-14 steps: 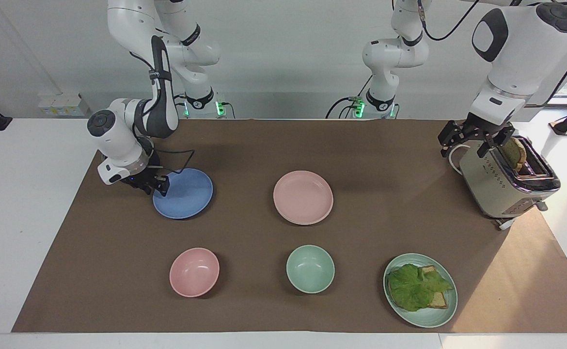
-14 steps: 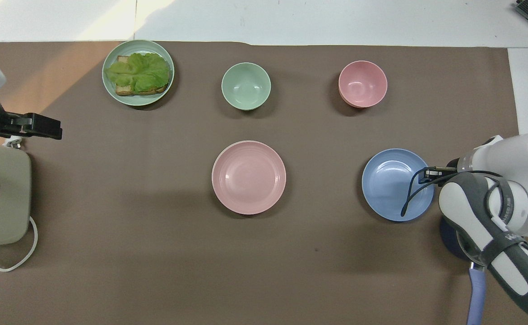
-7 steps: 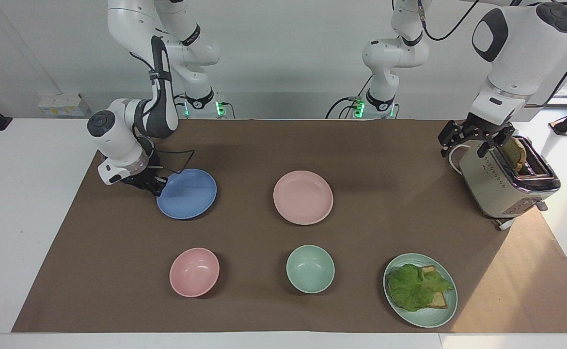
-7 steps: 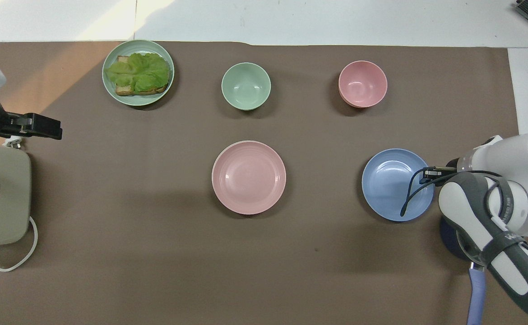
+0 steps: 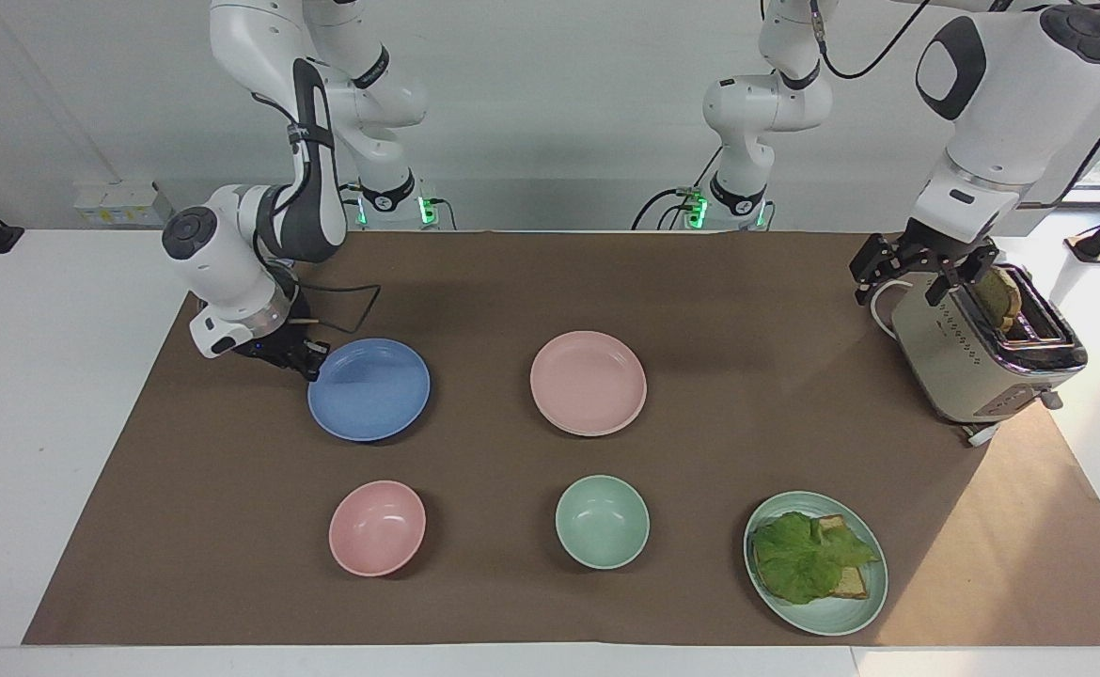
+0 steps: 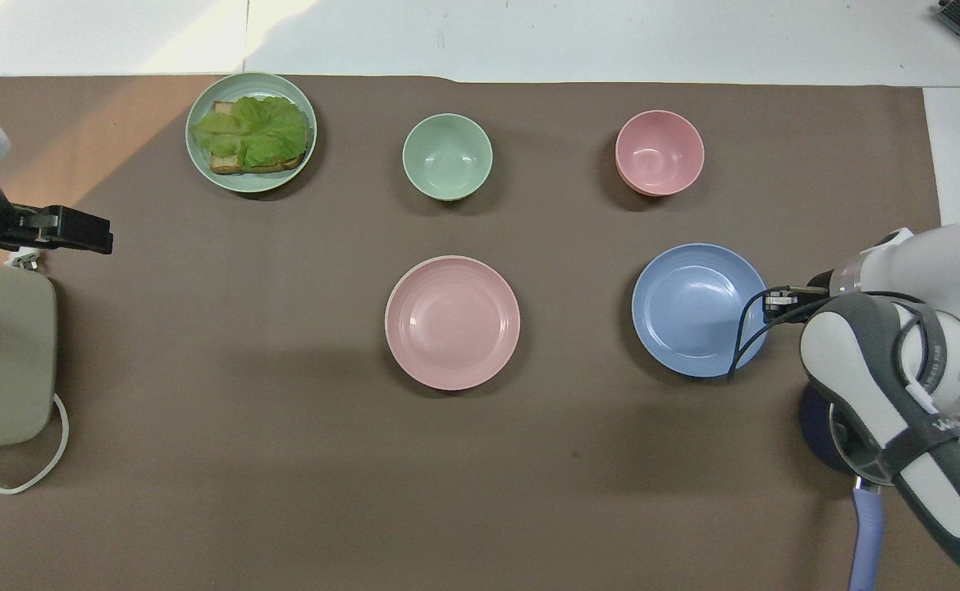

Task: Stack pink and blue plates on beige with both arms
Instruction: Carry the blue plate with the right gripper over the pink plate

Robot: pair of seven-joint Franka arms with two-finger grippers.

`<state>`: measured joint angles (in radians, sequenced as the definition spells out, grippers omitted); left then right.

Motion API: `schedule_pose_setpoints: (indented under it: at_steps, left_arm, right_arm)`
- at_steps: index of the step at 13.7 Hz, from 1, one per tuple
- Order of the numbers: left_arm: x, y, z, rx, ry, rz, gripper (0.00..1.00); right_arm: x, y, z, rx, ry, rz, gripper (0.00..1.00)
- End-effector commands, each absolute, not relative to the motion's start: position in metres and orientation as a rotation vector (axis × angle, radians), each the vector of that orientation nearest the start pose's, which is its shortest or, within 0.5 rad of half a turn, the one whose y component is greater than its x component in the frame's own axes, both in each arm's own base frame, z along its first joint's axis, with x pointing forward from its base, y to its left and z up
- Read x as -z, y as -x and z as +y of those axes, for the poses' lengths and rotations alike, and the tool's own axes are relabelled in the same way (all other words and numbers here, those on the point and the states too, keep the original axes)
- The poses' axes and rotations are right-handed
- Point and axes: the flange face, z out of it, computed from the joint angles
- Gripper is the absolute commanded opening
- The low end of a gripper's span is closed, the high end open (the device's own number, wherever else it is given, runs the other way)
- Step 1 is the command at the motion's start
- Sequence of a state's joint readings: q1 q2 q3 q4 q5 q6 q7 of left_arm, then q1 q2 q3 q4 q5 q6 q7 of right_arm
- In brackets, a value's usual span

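Right gripper (image 5: 310,362) clamped on the round matte blue plate's (image 5: 369,389) rim.
Left gripper (image 5: 921,273), jaws apart, hovers over the silver metal toaster (image 5: 982,362); round pink plate (image 5: 588,383) lies between the two grippers.

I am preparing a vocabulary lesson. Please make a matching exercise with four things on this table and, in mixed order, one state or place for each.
Things:
1. blue plate
2. pink plate
3. green plate
4. toaster

States or places:
a. carries bread and a lettuce leaf
b. has a slice of bread in its slot
c. gripped at its rim by the right gripper
d. lies bare in the middle of the mat, nothing touching it

Pairs: 1-c, 2-d, 3-a, 4-b
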<state>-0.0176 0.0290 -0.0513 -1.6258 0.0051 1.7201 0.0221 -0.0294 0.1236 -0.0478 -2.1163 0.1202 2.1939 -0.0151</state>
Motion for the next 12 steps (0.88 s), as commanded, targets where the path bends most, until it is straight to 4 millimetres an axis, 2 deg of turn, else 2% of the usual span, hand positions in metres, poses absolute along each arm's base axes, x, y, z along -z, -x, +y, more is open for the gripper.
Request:
schedule_pose_setpoints:
  at_steps: [1, 3, 5, 6, 9, 12]
  left_arm:
    - [-0.603, -0.572, -0.034, 0.096, 3.118, 0.158, 1.0]
    - [-0.603, -0.572, -0.034, 0.096, 3.118, 0.158, 1.0]
    - [-0.603, -0.572, -0.034, 0.096, 3.118, 0.158, 1.0]
    - [-0.603, -0.572, -0.034, 0.096, 3.118, 0.158, 1.0]
    - [-0.603, -0.572, -0.034, 0.096, 3.118, 0.158, 1.0]
    - [-0.603, -0.572, -0.034, 0.099, 3.118, 0.158, 1.0]
  right_arm:
    - [-0.387, -0.562, 0.003, -0.025, 3.016, 0.208, 0.0]
    - [-0.405, -0.567, 0.037, -0.014, 3.011, 0.222, 0.0]
    - [-0.428, -0.576, 0.082, 0.009, 3.001, 0.268, 0.0]
    - [-0.431, -0.578, 0.106, 0.02, 2.995, 0.299, 0.0]
    - [-0.433, -0.571, 0.163, 0.049, 2.957, 0.346, 0.0]
    - [-0.42, -0.559, 0.212, 0.041, 2.937, 0.346, 0.0]
